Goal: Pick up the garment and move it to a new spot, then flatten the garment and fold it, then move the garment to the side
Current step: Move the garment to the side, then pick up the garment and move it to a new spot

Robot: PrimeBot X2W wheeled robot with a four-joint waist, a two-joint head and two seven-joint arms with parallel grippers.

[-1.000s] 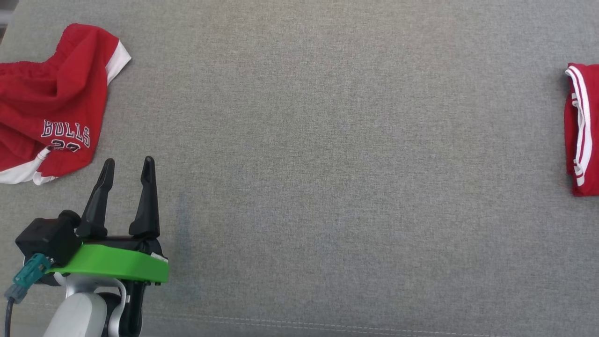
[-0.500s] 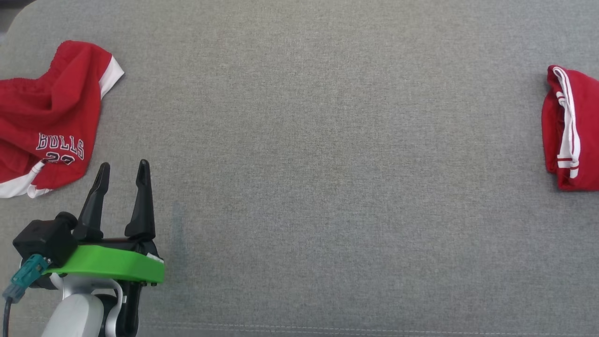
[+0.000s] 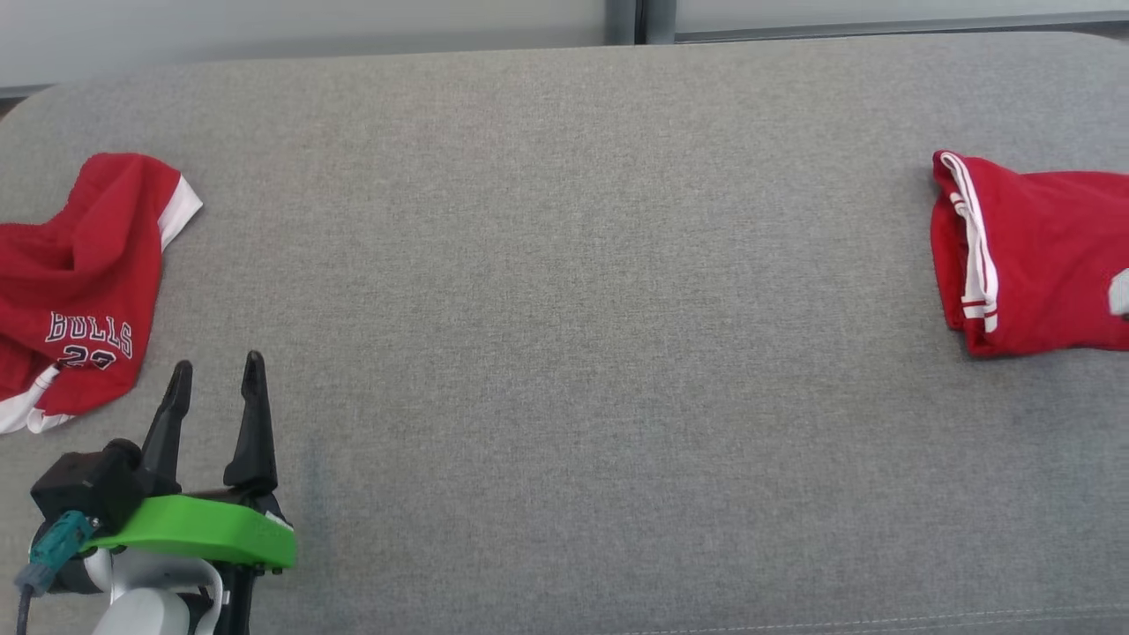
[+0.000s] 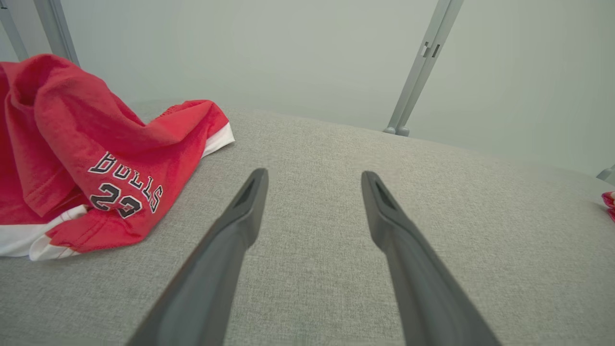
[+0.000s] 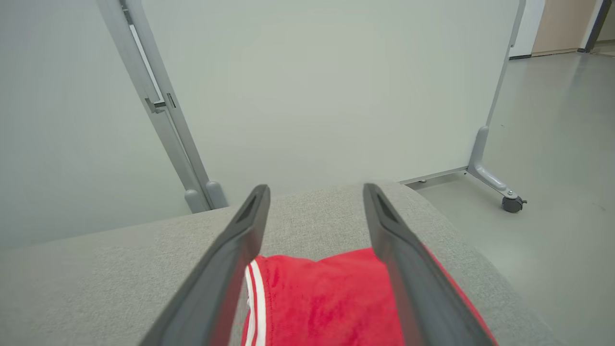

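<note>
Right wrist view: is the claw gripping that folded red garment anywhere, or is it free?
Nothing is held. The right claw stands open over the folded red garment, pinching no fabric. The left claw is open and empty too.

the crumpled red garment [image 4: 86, 158] reads "bulls" in black letters edged white, with the number "23" just beneath, partly creased by a fold.

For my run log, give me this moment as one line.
left gripper: open, empty | right gripper: open, above folded red garment | crumpled red garment: lying at left
</note>
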